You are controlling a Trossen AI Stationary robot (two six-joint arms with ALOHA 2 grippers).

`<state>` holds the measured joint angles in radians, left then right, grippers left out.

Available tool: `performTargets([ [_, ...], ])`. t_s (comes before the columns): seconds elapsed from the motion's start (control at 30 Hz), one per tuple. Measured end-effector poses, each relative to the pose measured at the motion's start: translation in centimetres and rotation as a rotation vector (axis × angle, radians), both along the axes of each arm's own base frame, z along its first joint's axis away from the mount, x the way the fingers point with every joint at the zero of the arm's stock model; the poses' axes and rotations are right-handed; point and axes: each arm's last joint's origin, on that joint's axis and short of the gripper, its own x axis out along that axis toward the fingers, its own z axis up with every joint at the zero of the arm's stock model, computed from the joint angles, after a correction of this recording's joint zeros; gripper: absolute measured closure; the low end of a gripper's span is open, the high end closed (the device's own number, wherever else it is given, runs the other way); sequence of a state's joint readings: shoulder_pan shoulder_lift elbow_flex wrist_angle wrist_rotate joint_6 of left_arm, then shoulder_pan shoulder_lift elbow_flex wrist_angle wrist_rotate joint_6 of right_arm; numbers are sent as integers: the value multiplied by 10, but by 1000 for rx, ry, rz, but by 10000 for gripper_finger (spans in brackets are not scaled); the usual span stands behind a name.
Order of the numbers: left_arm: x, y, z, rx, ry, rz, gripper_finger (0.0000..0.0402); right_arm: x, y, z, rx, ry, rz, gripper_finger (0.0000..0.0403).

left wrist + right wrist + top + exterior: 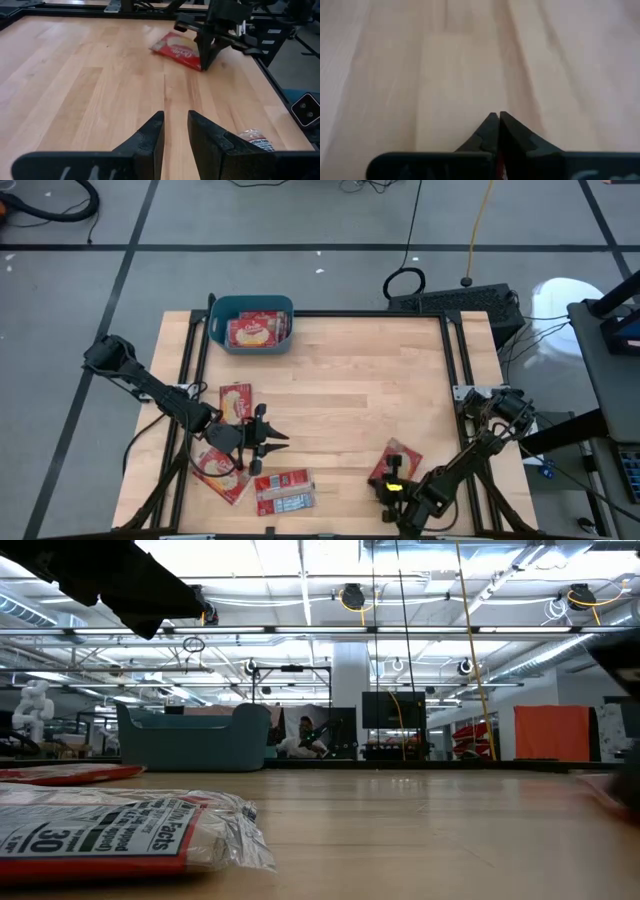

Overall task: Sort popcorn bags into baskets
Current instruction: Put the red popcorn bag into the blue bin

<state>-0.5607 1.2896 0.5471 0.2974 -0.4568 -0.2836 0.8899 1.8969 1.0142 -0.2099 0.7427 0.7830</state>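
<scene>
Right gripper point(498, 119) closed, low over the wood table point(445, 60).

Detail: the two dark fingers point(487, 132) meet at their tips w/ only a thin line between them, approx. in the middle of the picture's lower part. A thin red strip point(499, 165) shows in the slit between the fingers, lower down near the gripper body; prob. an edge of a popcorn bag, but too little is visible to be sure. The dark gripper body fills the bottom edge. Everything beyond the tips is pale wood boards, grain running away from the fingers, w/ one lighter board in the centre. The wood ahead looks soft, not sharp.
</scene>
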Motion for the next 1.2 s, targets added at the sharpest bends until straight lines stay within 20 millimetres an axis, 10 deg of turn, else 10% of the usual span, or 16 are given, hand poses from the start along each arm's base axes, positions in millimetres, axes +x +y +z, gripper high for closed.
performTargets([
  [0.43, 1, 3, 0, 0, 0, 12, 311, 50, -35, 31, 2, -89, 36, 402],
  [0.77, 1, 3, 0, -1, 1, 12, 311, 37, -51, 86, 17, -90, 147, 301],
  [1.0, 1, 2, 0, -9, 1, 13, 311, 28, -52, 73, 104, 93, 166, 232],
  [1.2, 1, 3, 0, -8, 3, 15, 311, 13, -70, 71, 120, 155, -142, 225],
])
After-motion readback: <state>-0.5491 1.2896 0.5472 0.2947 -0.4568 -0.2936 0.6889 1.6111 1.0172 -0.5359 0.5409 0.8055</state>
